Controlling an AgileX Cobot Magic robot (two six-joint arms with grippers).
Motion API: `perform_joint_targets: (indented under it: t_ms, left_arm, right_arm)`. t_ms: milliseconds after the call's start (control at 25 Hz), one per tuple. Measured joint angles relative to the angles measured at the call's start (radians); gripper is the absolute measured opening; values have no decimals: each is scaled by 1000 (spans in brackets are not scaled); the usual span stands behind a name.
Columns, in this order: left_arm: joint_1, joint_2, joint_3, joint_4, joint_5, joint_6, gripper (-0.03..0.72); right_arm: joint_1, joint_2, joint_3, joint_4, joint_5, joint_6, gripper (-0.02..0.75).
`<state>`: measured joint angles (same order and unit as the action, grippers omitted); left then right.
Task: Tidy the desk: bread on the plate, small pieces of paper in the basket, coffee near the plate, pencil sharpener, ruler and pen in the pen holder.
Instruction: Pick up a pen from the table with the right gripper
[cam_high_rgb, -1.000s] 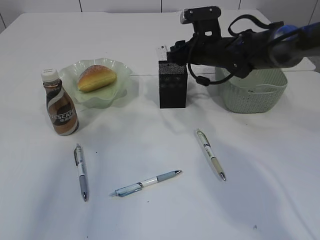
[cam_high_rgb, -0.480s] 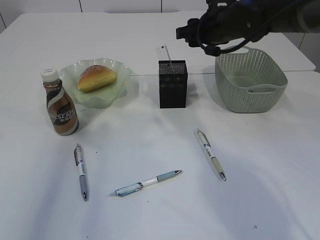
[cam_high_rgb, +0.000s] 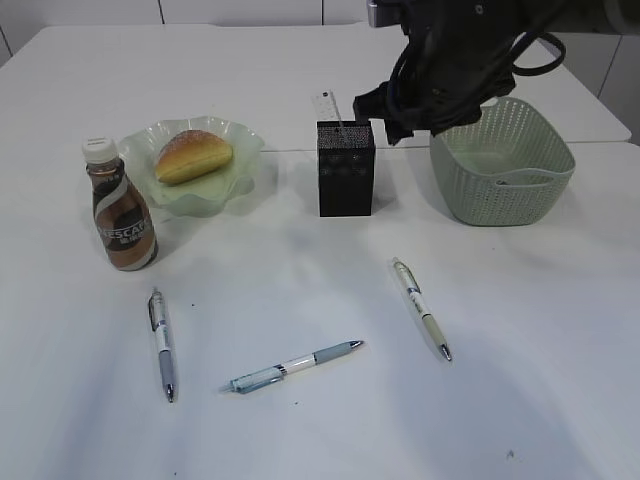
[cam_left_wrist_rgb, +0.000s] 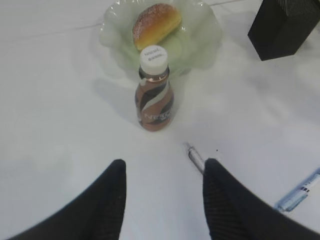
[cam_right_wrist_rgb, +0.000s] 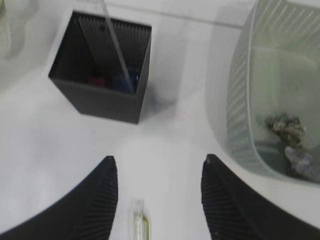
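While the right gripper (cam_right_wrist_rgb: 157, 200) hangs with jaws apart and empty near the table's (cam_high_rgb: 560, 330) far edge, between basket (cam_high_rgb: 503, 160) and pen holder (cam_high_rgb: 346, 168), the pen stage seems to be in hand: bread (cam_high_rgb: 193, 156), coffee (cam_high_rgb: 119, 205), ruler (cam_high_rgb: 328, 107) and paper scraps (cam_right_wrist_rgb: 292, 137) look settled. Next, probably, it descends onto the right-hand pen (cam_high_rgb: 421, 307), lying right of centre, long axis near-to-far, tip toward the near-right corner. The left gripper (cam_left_wrist_rgb: 164, 200) also stands apart, empty.
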<state>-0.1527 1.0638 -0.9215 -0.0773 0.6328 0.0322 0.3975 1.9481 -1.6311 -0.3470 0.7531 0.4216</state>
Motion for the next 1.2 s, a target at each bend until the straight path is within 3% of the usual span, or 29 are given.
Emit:
perform_joint_targets:
  t_ms: [120, 560, 800, 1200]
  left_arm:
    - [0, 0, 0, 0, 30, -2, 347]
    - [0, 0, 0, -22, 132, -14, 347]
    - [0, 0, 0, -26, 170, -32, 347]
    - [0, 0, 0, -26, 212, -53, 347]
  right_arm:
    - [6, 0, 0, 79, 115, -69, 426]
    - [6, 19, -3, 198, 405, -241, 426]
    - [6, 66, -18, 362, 462, -328, 426]
    - [-23, 187, -118, 373, 464, -344, 426]
